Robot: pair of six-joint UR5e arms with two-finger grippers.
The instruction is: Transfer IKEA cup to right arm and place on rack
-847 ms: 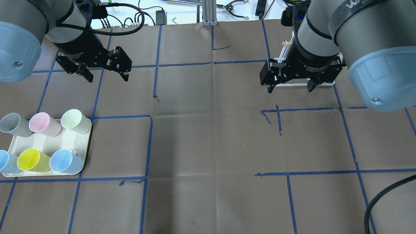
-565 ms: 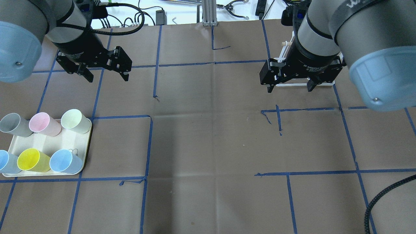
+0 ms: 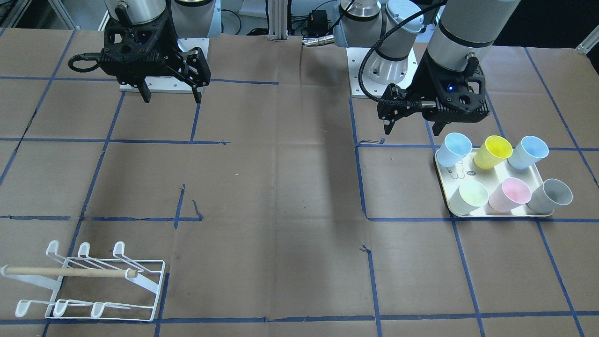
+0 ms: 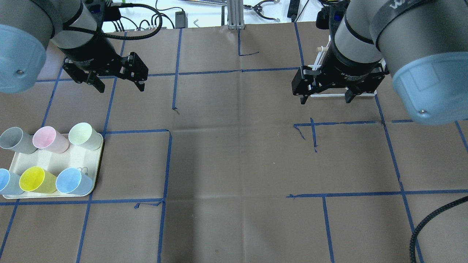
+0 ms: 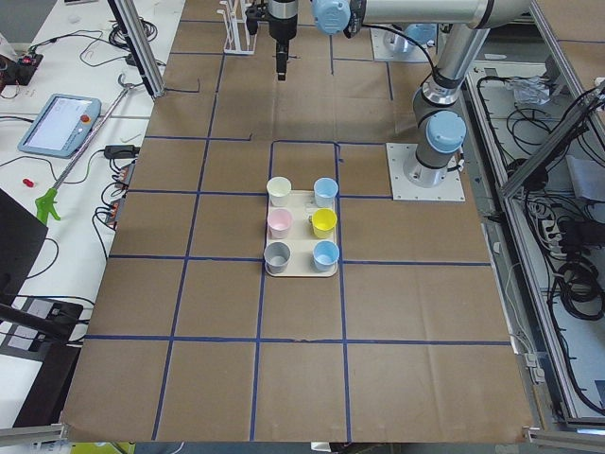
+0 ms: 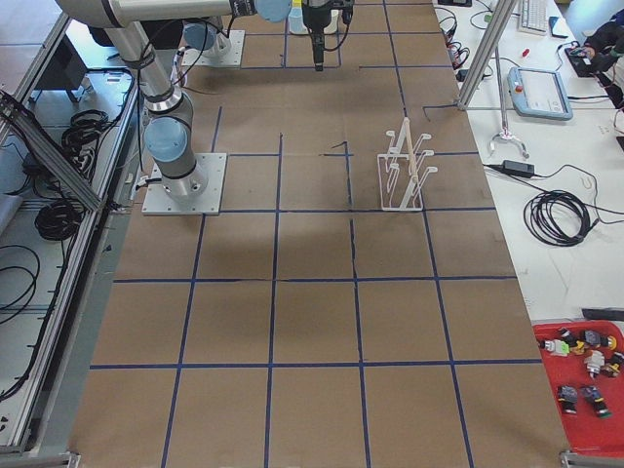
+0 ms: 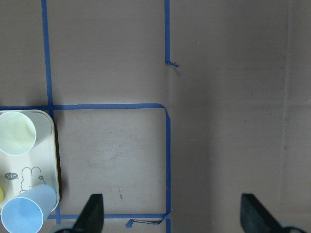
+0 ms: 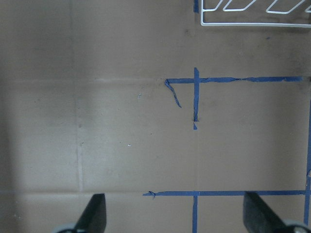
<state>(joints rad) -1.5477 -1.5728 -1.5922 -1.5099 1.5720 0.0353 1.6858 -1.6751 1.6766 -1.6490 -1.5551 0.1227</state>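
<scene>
Several pastel IKEA cups stand on a cream tray [image 4: 75,159] at the table's left: grey [image 4: 12,140], pink [image 4: 49,138], pale green [image 4: 84,135], yellow [image 4: 34,179] and two blue ones [image 4: 73,181]. My left gripper [image 4: 121,88] is open and empty, high above the table beyond the tray. In the left wrist view [image 7: 172,216] the green cup [image 7: 17,133] and a blue cup [image 7: 26,218] show at the left edge. My right gripper [image 4: 325,101] is open and empty, in front of the white wire rack [image 3: 93,281], which it partly hides in the overhead view.
Brown paper with blue tape lines [image 4: 168,164] covers the table. The rack's edge shows at the top of the right wrist view [image 8: 252,12]. Cables and tools [image 4: 175,16] lie beyond the far edge. A black cable [image 4: 427,223] hangs at the near right.
</scene>
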